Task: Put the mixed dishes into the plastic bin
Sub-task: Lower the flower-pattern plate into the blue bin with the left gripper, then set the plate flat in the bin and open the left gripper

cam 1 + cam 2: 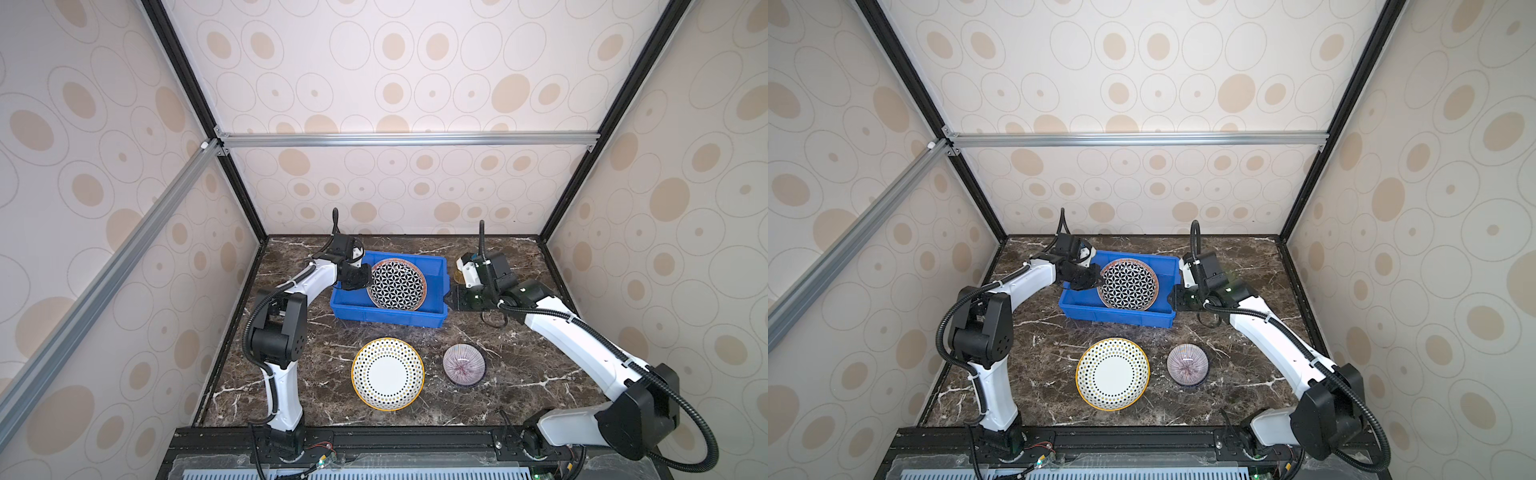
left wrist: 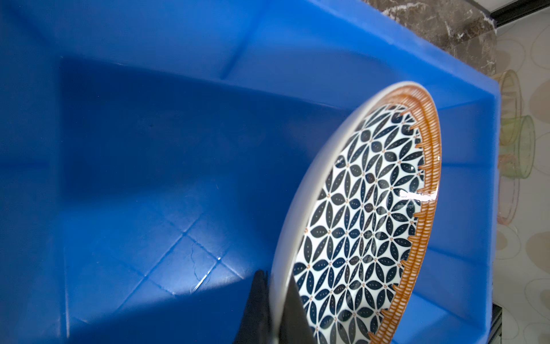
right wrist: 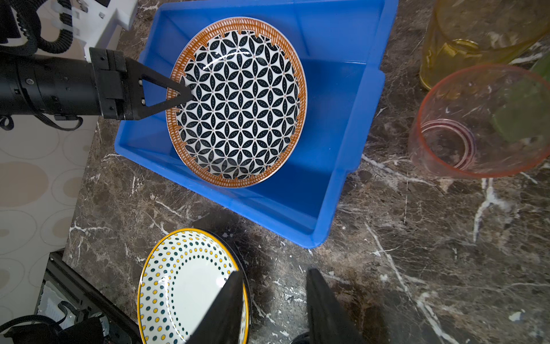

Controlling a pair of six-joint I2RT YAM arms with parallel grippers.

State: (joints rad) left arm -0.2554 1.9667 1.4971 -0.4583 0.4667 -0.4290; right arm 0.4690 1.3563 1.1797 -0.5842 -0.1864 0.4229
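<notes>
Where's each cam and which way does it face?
Top views: high at the front, looking down on the table; left arm, right arm whole.
Left wrist: over the blue bin, facing into it along the lattice plate; left gripper pinches its rim.
Right wrist: beside the bin, looking down across it; right gripper open.
Shared: all see bin and plate.

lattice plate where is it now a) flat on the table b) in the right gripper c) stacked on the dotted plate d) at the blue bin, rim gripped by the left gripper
d: the left gripper pinches the rim of the lattice plate inside the blue bin.
</notes>
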